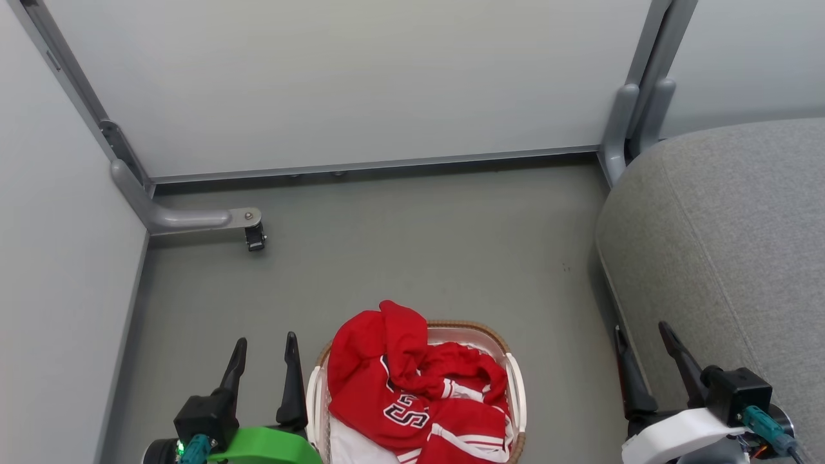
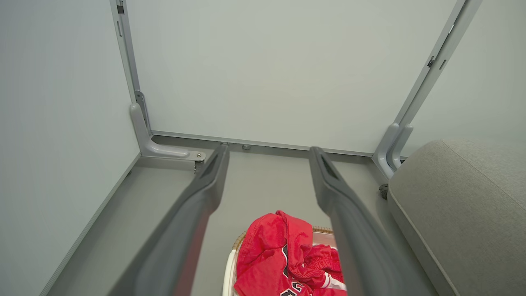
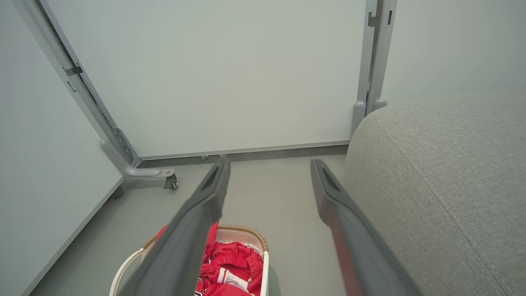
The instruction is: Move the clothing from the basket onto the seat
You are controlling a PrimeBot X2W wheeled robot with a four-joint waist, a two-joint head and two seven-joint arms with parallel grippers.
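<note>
Clothing (image 1: 412, 386): nothing transferred yet. Grey seat (image 1: 728, 258), at right, carries no garment on the part visible. Basket (image 1: 517, 393) sits on the floor (image 1: 419, 245) near the seat, between the arms, and holds the whole red heap. Left gripper (image 1: 265, 339) and right gripper (image 1: 641, 328) are both spread wide and empty, flanking the basket. Every piece remains to move.

One marking is a pair of black-and-white outlined characters (image 1: 407, 411) on the red jersey (image 1: 367, 386), folded and not surely readable.
</note>
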